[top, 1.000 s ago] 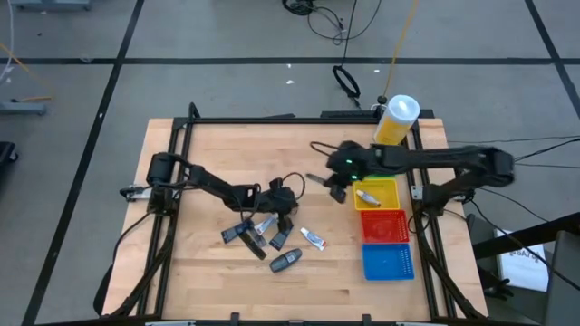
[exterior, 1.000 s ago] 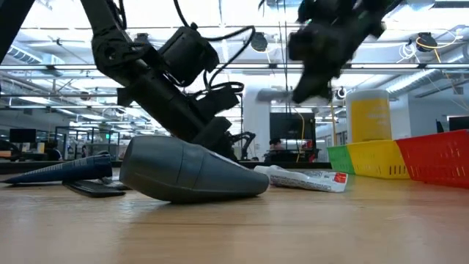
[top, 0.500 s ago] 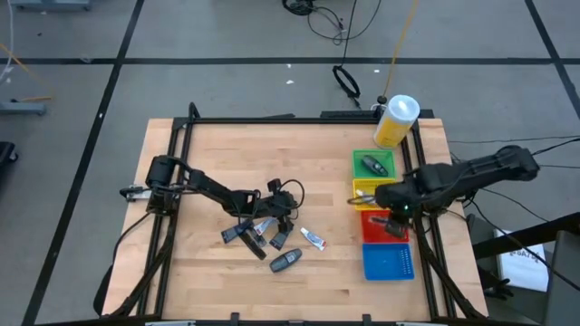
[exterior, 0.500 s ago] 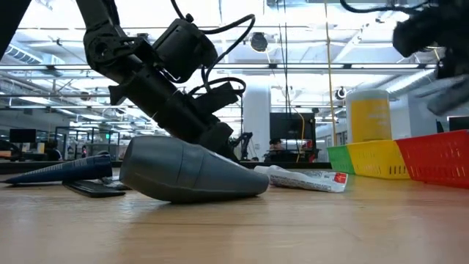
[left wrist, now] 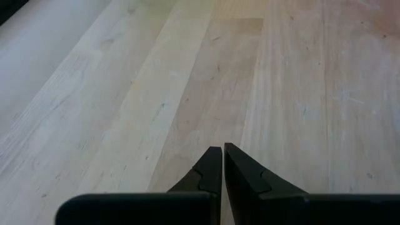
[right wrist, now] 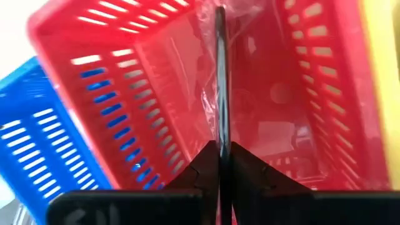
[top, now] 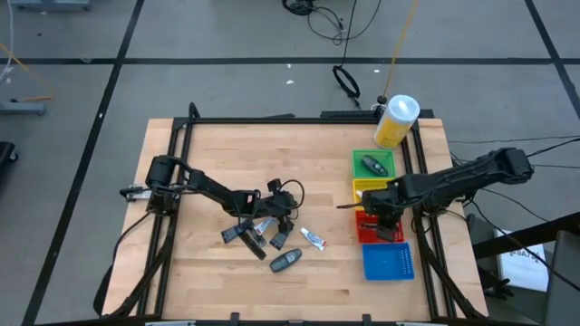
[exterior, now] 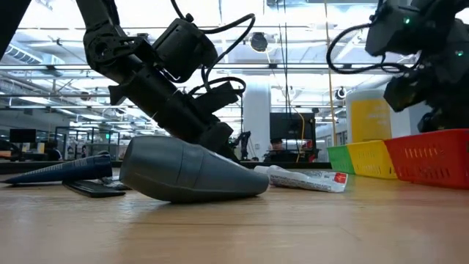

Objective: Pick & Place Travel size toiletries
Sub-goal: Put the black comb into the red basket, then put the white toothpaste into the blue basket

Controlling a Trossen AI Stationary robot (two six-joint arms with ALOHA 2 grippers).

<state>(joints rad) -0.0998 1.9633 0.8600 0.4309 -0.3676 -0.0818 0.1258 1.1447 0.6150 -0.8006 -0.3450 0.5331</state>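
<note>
Several travel size toiletries lie in a loose pile on the wood: dark oblong pieces [top: 237, 233] [top: 284, 261] and a small white tube [top: 313, 238]. In the low view the big grey piece [exterior: 192, 172] and the tube [exterior: 304, 178] rest flat. My left gripper [top: 283, 214] [left wrist: 222, 150] hovers shut at the pile's far side, over bare wood. My right gripper [top: 376, 211] [right wrist: 220, 150] is in the red tray [top: 382, 231] and shut on a thin dark strip in a clear wrapper [right wrist: 219, 87]. Another dark piece [top: 372, 165] lies in the green tray. My right gripper pinches the thin dark strip between its two fingers by the end nearest them [right wrist: 220, 139], seen edge-on. Clear film [right wrist: 247, 81] surrounds the strip. The fingers slant down from the table's right side and lie along the strip. It sticks out past the fingertips toward the table's left [top: 347, 206], lowered into the red tray.
Green [top: 385, 156], yellow [top: 361, 187], red and blue [top: 387, 263] trays stand in a row along the right side. A big yellow white-capped bottle [top: 396, 120] stands at the far right corner. Bare wood stretches left and near of the pile.
My right gripper has carried the strip from the left of the green and yellow trays toward the near-right, and it has ended in the red tray. The pile on the table has stayed in place.
</note>
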